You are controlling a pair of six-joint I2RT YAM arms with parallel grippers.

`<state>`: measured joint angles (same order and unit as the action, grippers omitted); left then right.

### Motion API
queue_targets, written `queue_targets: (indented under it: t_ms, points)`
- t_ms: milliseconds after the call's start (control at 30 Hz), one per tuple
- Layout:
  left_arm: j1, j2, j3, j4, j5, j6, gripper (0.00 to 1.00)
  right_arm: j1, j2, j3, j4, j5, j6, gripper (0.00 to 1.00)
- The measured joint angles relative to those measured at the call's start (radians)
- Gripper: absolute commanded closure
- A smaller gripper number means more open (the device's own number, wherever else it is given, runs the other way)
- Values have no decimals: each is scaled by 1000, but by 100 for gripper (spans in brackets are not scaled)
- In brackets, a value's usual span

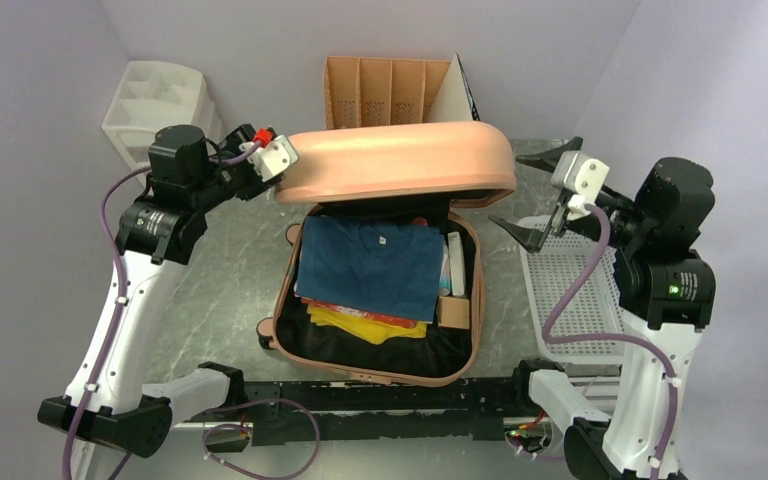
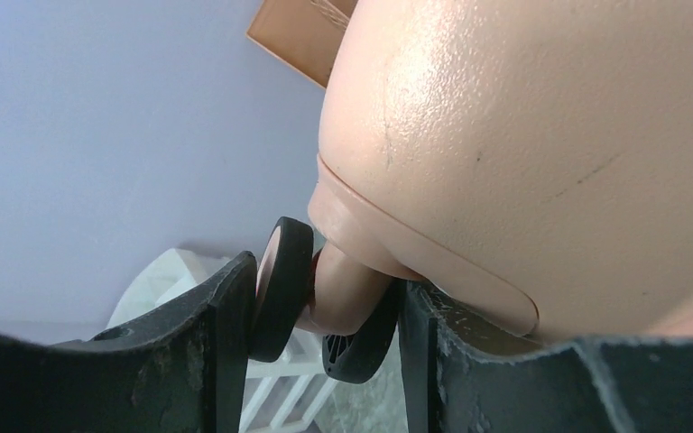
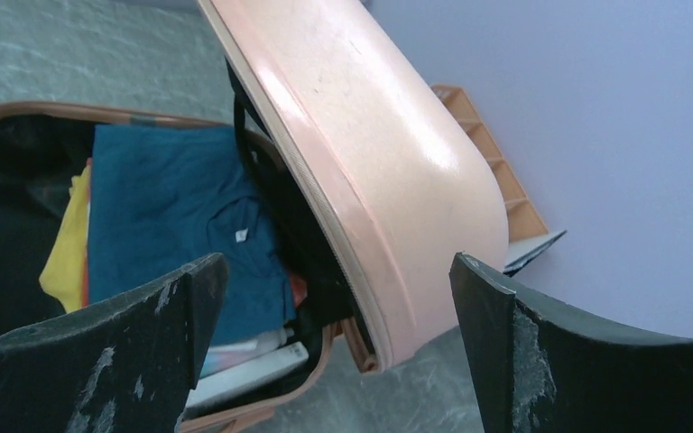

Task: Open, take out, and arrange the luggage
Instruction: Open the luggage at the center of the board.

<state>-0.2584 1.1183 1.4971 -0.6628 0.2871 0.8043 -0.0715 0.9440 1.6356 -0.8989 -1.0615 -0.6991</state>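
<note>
Left hand [image 2: 325,302] seemingly clamped half-closed, arm raised; right hand [image 3: 336,271] hovers wide open.

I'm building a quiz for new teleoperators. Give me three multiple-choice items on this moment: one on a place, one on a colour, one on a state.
1. Where does the left gripper hold the luggage?
A. a wheel on the raised half
B. the near rim of the base
C. a zipper pull

2. What colour is the top garment inside?
A. yellow
B. blue
C. white

3. How is the right gripper?
A. shut on the lid
B. shut on a shirt
C. open, holding nothing

Answers: A, its fingers clamp the black wheel from both sides; B, it is blue and lies over a yellow garment; C, its jaws stand wide apart and touch nothing.
</note>
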Motion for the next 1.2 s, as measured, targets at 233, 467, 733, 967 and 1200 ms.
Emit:
queue_targets:
  t_ms: [233,467,733,967,1200]
  points:
    - [2,23,-3,101,-28,-63,75,0,37,33,62,-69,65,0]
    - [2,27,-55,241,-42,-129,43,1,13,-187,372,179,287,0]
    - [4,70,-49,401,-121,-326,3,4,134,-291,610,387,468,0]
    - [7,104,-23,452,-198,-455,3,15,199,-303,739,470,563,0]
    - [10,112,-23,457,-209,-494,3,30,249,-304,834,494,616,26]
